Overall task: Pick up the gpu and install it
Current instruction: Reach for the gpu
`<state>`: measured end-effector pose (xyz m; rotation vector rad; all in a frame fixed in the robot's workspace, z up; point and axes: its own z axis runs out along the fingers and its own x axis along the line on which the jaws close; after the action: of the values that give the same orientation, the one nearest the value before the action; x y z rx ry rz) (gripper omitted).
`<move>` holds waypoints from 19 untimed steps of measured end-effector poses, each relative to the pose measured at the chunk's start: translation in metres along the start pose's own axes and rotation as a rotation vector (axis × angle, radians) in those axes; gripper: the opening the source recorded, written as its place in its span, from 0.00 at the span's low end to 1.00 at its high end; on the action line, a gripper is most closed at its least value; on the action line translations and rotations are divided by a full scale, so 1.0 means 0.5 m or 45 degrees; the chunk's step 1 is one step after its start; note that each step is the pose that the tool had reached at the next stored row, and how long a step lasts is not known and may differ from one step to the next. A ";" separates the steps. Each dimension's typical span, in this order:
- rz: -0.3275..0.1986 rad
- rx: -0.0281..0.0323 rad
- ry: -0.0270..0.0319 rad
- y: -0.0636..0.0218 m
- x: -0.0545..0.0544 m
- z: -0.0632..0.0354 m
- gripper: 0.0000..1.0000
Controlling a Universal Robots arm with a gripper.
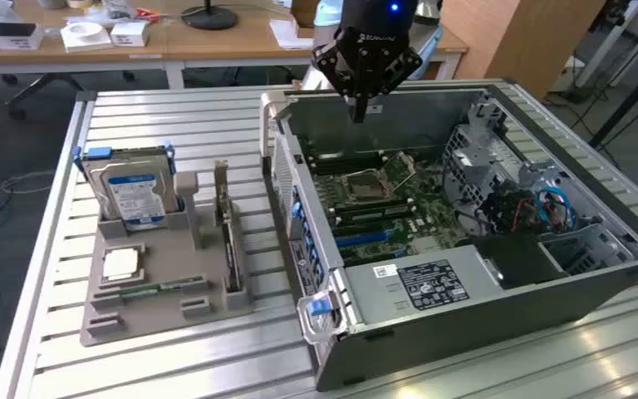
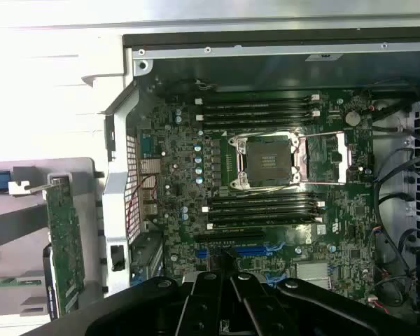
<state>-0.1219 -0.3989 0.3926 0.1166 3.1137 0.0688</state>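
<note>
The gpu (image 1: 228,241) is a thin dark card standing on edge in a slot of the grey holder (image 1: 164,320), at the exterior view's left of the open computer case (image 1: 518,283). In the wrist view the gpu (image 2: 63,245) shows a green board face and a grey metal bracket, outside the case wall. My gripper (image 1: 358,112) hangs above the far part of the case, well apart from the card, shut with nothing in it. Its black fingers (image 2: 210,301) point over the motherboard (image 2: 266,203) near the CPU socket.
A silver hard drive with a blue label (image 1: 136,191) stands upright in the holder, with a narrow RAM stick (image 1: 153,289) and a square chip (image 1: 122,263) lying in front. The case's metal wall (image 1: 286,191) rises between holder and motherboard. Cables (image 1: 541,208) crowd its drive bay.
</note>
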 end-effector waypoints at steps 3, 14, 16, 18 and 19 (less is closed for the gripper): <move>0.000 0.0000 -0.0001 0.000 0.000 0.000 0.10; 0.000 -0.0003 -0.0004 0.000 0.002 0.000 0.10; 0.000 -0.0003 -0.0029 -0.001 0.012 0.000 0.10; 0.000 -0.0004 -0.0055 -0.002 0.028 -0.001 0.10; 0.000 -0.0005 -0.0072 -0.004 0.037 -0.001 0.10</move>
<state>-0.1403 -0.3993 0.3925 0.1160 3.1081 0.0690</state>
